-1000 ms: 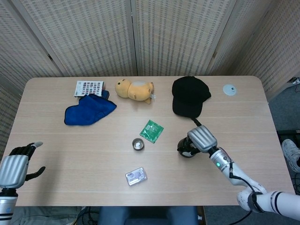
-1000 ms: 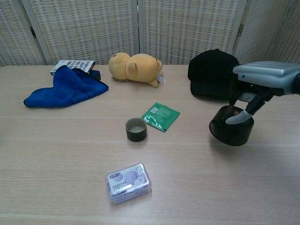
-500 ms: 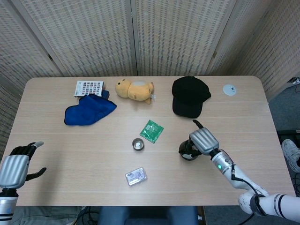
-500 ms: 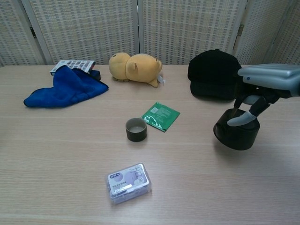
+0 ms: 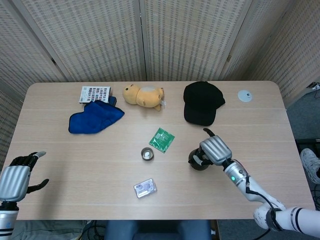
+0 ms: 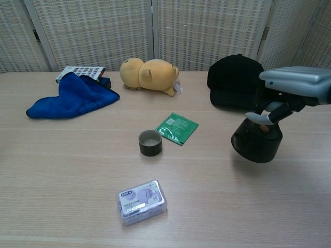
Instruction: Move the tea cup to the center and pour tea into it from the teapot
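Woven screens back the pale bench [image 5: 75,165]. Right robot hand [image 6: 292,88] grips the dark teapot [image 6: 257,140] right of centre; left robot hand [image 5: 15,177] hangs empty, fingers apart. Tea cup [image 6: 150,142] stands mid-bench.

Open bench [image 5: 75,165] stretches between the tea cup [image 6: 150,142] at center and the dark teapot [image 6: 256,143] to its right, a bare lane with nothing lying in it. A green packet [image 6: 177,127] sits just behind the cup, nearly touching it, and a small clear box [image 6: 143,201] lies nearer the front edge, well apart. Along the far side, a blue cloth [image 6: 72,97], a plush toy [image 6: 150,76] and a black cap [image 6: 235,80] form a loose row; the cap crowds the space just behind the teapot. The front left of the bench lies bare.
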